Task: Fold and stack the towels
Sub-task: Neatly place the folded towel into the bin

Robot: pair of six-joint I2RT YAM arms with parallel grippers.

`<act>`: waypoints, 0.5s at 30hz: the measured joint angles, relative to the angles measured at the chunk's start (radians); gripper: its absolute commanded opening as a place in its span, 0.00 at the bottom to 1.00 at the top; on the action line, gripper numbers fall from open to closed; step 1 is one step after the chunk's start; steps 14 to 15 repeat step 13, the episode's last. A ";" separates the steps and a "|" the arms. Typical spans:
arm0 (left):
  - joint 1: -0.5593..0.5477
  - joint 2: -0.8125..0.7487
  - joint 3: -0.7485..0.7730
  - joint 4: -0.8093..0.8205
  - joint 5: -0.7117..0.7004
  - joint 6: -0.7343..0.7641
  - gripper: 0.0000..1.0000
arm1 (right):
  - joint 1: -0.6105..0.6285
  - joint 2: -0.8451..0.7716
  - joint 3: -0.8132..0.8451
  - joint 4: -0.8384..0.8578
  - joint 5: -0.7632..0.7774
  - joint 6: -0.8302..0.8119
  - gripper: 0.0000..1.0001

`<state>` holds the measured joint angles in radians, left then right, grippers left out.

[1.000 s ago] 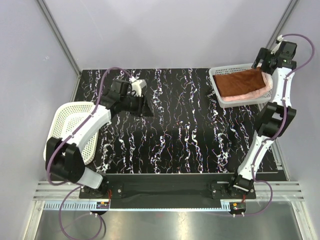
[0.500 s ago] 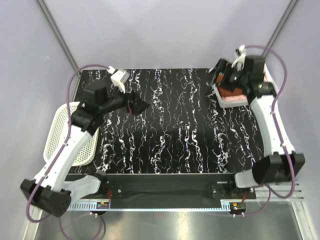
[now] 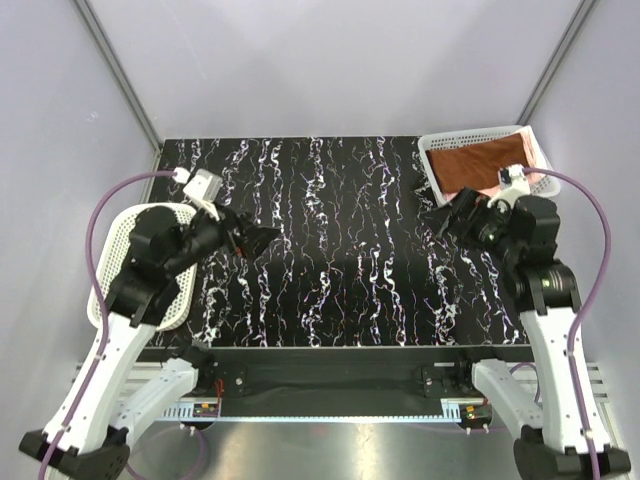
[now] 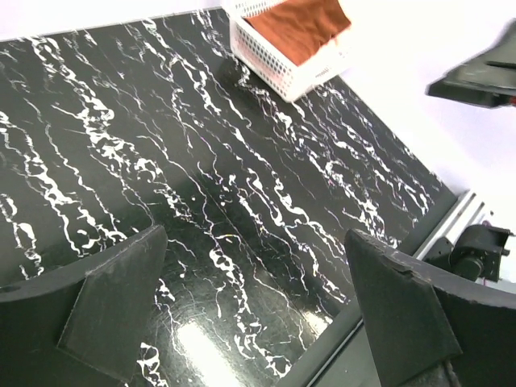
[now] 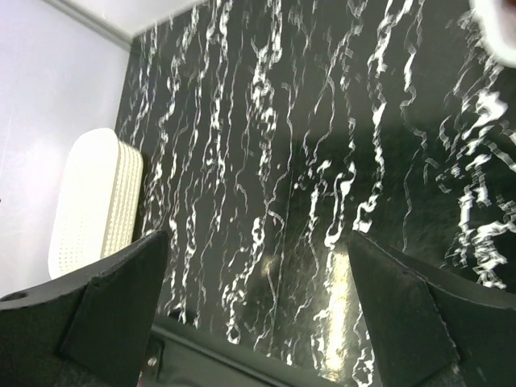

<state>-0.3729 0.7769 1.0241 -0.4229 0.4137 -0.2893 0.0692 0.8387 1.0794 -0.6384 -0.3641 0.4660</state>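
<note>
- Rust-brown terry: one rust-brown towel (image 3: 478, 163) lies on top in the far basket (image 3: 470, 134), at the far right corner of the desk (image 3: 340, 290).
- Pale pink cloth: one pink towel (image 3: 543, 181) shows only as a thin strip along the front and the right side of that same basket, under the rust-brown one.
- Two towels can be counted in all; both are inside the far basket and neither touches the desk surface.
- White plastic mesh: two baskets in all. The second, the left basket (image 3: 105, 255), sits at the desk's left edge, hanging partly over it and partly hidden by the left arm.
- Black with white veining, the one desk carries both baskets.
- Two arms, one end effector each.
- The left end effector (image 3: 262, 238) hovers above the left part of the desk; its two fingers stand wide apart with only the desk surface seen between them.
- The right end effector (image 3: 440, 218) hovers above the right part of the desk, just in front of the far basket; its two fingers are likewise spread, holding nothing.
</note>
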 measured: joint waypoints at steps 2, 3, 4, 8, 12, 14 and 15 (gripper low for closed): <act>0.000 -0.040 -0.014 -0.003 -0.016 -0.008 0.99 | 0.000 -0.042 -0.001 -0.006 0.017 -0.007 1.00; 0.000 -0.058 -0.023 -0.004 -0.023 -0.011 0.99 | 0.000 -0.054 -0.001 -0.008 0.017 -0.010 1.00; 0.000 -0.074 -0.035 -0.003 -0.029 -0.014 0.99 | 0.000 -0.058 -0.001 -0.011 0.016 -0.012 1.00; 0.000 -0.115 -0.073 -0.007 -0.042 -0.023 0.99 | 0.000 -0.042 -0.001 -0.021 0.029 -0.017 1.00; 0.000 -0.113 -0.082 -0.010 -0.042 -0.032 0.99 | 0.000 -0.015 -0.001 -0.021 0.036 -0.021 1.00; 0.000 -0.111 -0.082 -0.011 -0.041 -0.033 0.99 | 0.000 -0.009 -0.001 -0.019 0.036 -0.020 1.00; 0.000 -0.111 -0.082 -0.011 -0.041 -0.033 0.99 | 0.000 -0.009 -0.001 -0.019 0.036 -0.020 1.00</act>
